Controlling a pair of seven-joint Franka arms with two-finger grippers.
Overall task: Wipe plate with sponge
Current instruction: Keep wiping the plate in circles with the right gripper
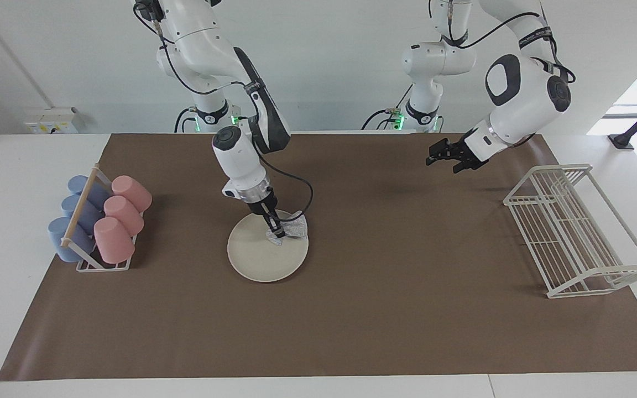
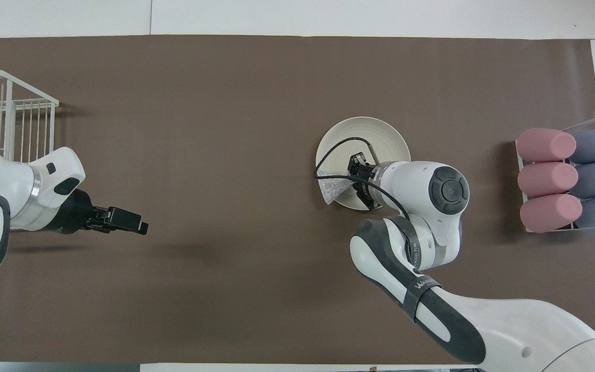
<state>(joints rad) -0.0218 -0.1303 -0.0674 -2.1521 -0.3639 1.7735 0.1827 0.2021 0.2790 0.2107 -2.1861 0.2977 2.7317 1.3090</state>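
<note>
The right gripper point(image 1: 277, 229) is down on the cream plate point(image 1: 257, 257), its fingers pinched on the silvery scouring sponge point(image 1: 295, 228). The sponge lies pressed on the plate at about two o'clock in the facing view, one corner hanging past the rim onto the brown mat point(image 1: 351, 309). The plate sits mid-table, toward the right arm's end. The left gripper point(image 1: 444, 155) waits in the air over bare mat near the white wire rack point(image 1: 573, 232), its fingers wide open and holding nothing. Pink and blue cups point(image 1: 116, 221) lie stacked in a holder at nine o'clock from the plate.
</note>
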